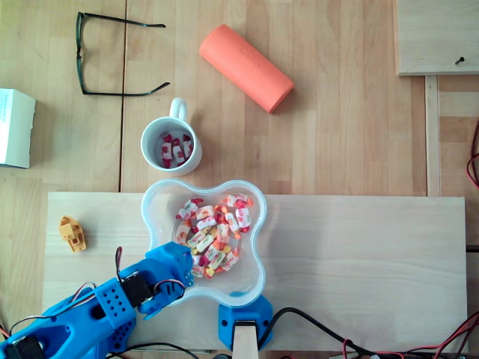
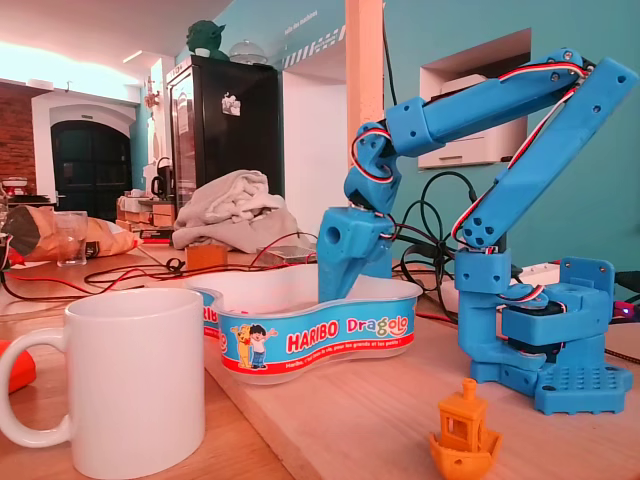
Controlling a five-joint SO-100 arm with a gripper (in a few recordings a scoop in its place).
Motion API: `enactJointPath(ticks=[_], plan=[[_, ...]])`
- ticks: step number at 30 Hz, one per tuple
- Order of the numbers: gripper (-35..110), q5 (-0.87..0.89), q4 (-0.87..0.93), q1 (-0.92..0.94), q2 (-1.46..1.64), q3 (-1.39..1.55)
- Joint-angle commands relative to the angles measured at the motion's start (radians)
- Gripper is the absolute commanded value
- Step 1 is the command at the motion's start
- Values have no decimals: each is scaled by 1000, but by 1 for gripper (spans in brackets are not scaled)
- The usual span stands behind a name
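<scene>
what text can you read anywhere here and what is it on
"HARIBO": on the blue band of the candy tub, fixed view.
"Dragolo": same band, right of it.
Small print beneath on the band: too small to read.
Faint marking on the orange cylinder: too blurred to read.

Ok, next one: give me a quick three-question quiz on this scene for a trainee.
1. True or false: the mug holds a few wrapped sweets.
2. Where is the tip of the gripper? A inside the tub; B inside the mug; C raised high above everything.
3. In the overhead view, what stands on the board left of the tub?
Key: 1 true; 2 A; 3 a small orange toy boat.
</scene>
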Motion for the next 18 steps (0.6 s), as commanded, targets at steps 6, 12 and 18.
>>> enactJointPath(ticks=[6, 12, 18], plan=[[-2, -25, -166, 9, 12, 58], [-2, -43, -201, 9, 11, 75], [-2, -46, -215, 26, 9, 120]])
